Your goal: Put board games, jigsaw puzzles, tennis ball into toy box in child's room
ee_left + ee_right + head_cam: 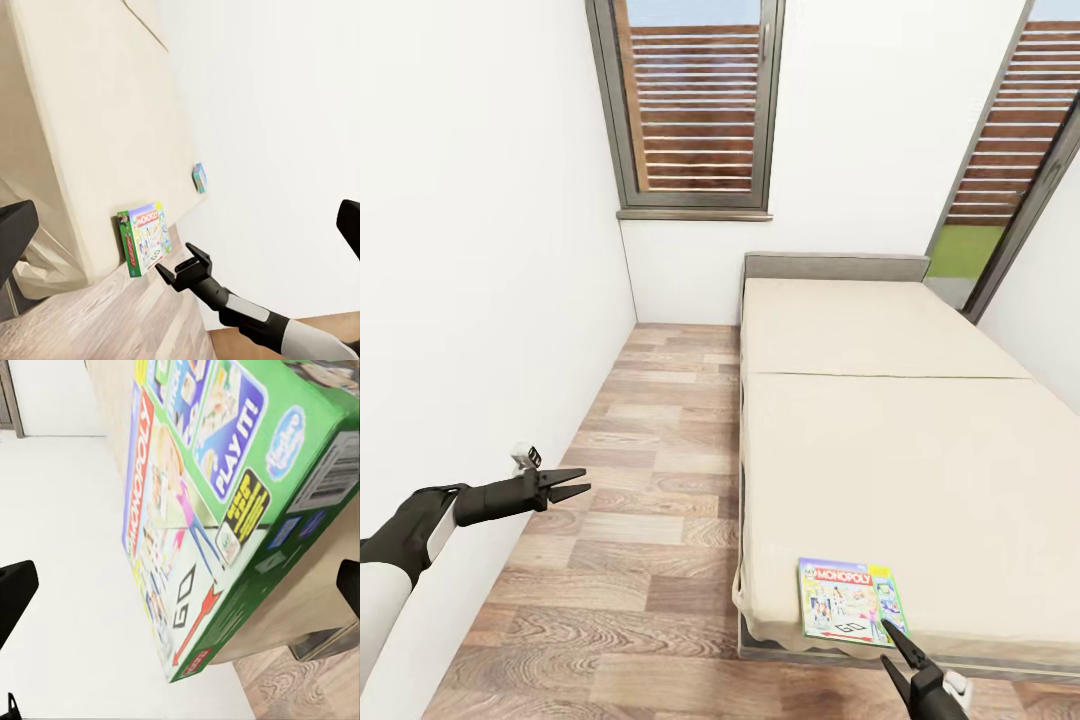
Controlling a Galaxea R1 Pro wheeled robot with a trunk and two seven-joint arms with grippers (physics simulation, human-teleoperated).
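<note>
Lying flat on the near corner of the bed point(880, 420): the MONOPOLY board game point(850, 600), green edge toward the foot. Hovering just beside its near right corner, right gripper point(897, 655), fingers spread, gripping nothing. Well apart over the wood floor point(630, 520) by the white wall point(470, 300), left gripper point(568, 485), parted and empty. Across the near end of the mattress, by the right-hand wall, a second small game box point(199, 178).

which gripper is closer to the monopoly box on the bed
Right. The right gripper hangs open at the near edge of the Monopoly box, its fingertip over the corner. The left gripper is open over the wood floor, well off the bed.
</note>
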